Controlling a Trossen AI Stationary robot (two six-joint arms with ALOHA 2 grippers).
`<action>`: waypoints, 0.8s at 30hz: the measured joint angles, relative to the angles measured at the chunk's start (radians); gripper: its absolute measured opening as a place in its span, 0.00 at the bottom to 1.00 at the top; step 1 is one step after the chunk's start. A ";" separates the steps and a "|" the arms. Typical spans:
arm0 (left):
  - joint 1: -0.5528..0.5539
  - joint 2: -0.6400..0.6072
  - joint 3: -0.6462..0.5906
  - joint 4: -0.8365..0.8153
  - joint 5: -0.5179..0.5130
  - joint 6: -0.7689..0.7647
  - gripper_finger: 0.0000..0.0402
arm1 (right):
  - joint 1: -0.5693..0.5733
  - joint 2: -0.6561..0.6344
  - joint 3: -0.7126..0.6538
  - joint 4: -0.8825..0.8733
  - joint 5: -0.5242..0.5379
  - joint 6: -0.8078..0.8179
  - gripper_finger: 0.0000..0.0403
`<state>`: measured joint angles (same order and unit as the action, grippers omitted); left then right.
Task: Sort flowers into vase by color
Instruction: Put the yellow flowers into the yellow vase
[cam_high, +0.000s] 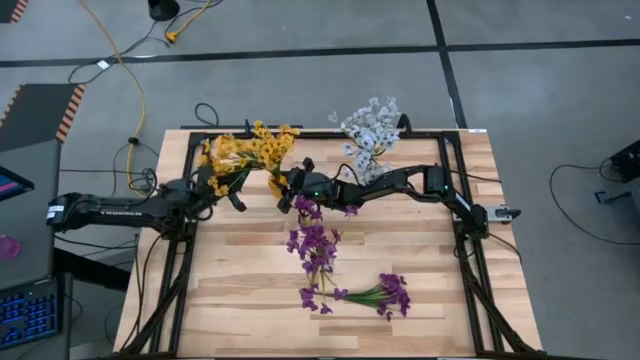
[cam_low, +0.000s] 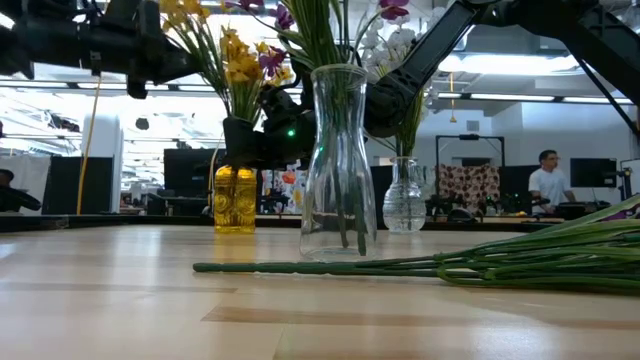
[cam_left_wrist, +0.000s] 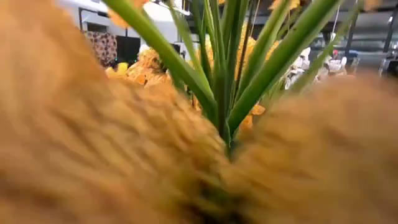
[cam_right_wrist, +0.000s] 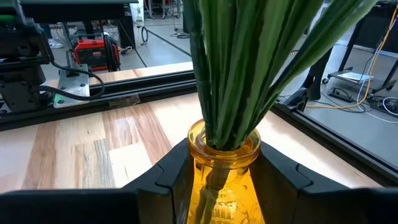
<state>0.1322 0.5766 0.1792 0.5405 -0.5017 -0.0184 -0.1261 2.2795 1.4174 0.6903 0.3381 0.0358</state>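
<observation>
The right gripper (cam_right_wrist: 214, 180) reaches in from the right side of the table (cam_high: 250, 300) and has its two dark fingers (cam_right_wrist: 165, 177) set on either side of the yellow vase (cam_right_wrist: 224, 168), clamped on its amber glass just below the rim. Green stems rise out of that vase straight ahead of the gripper, and the yellow-orange flowers (cam_high: 250, 150) spread above and to the left of it in the high view. The left gripper (cam_high: 235, 195) comes in from the left and sits just beside those yellow-orange blossoms, with its fingers together; its own wrist view is filled by blurred orange bloom and green stalks pressed close to the camera, and whether a stem lies between the fingers cannot be told. Just in front of the right gripper, nearer the table's middle, stands a clear glass vase (cam_low: 338, 165) holding purple flowers (cam_high: 312, 240). Behind the right arm, a smaller clear vase (cam_low: 404, 200) holds the pale white-blue flowers (cam_high: 368, 130). Well apart from both grippers, toward the near edge of the table, one more purple sprig (cam_high: 375, 293) lies flat on the wood with its long green stems stretched across the boards.
</observation>
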 joint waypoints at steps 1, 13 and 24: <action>0.000 0.000 0.012 -0.017 0.000 0.006 0.03 | 0.000 0.000 0.000 0.000 -0.001 -0.003 0.42; 0.000 0.000 0.110 -0.112 -0.004 0.073 0.03 | 0.001 0.000 0.000 0.000 -0.003 -0.005 0.42; -0.001 -0.085 0.122 -0.188 -0.011 0.086 0.03 | 0.001 0.000 0.000 0.000 -0.003 -0.003 0.42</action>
<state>0.1310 0.4918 0.3012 0.3525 -0.5130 0.0673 -0.1253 2.2795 1.4174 0.6903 0.3354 0.0330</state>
